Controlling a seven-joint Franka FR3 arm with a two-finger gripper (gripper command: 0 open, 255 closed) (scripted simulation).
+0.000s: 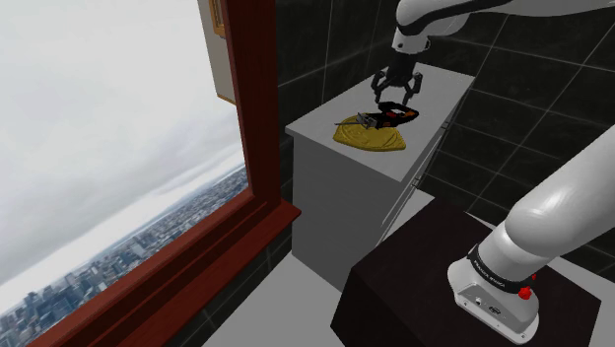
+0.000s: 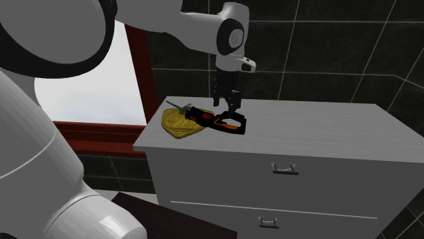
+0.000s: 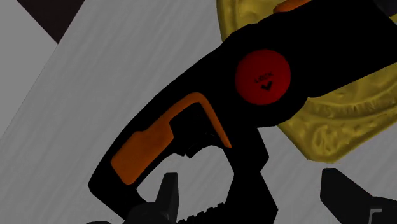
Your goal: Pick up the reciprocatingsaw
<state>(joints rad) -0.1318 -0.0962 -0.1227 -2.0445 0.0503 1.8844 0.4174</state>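
Saw [image 2: 212, 120] is lying beneath the downward-pointing arm [image 2: 231, 37]. Open pincer [image 2: 230, 112] is straddling its black-and-orange handle [image 3: 249, 181], not gripping.

Down my wrist view I spot a red round badge [image 3: 263, 77] set into the black body of the reciprocating saw [image 3: 191, 121]. There is a short word on it in small dark capitals. I read it as "LOCK", though the letters are tiny and I'm not certain. Right under the word sits a small dark chevron sign. Over in the shoulder view, the dark band [image 1: 499, 269] around my arm's lowest link carries a line of pale lettering, too small to read. Below it, the white base housing [image 1: 493, 301] shows a small grey mark I cannot make out.
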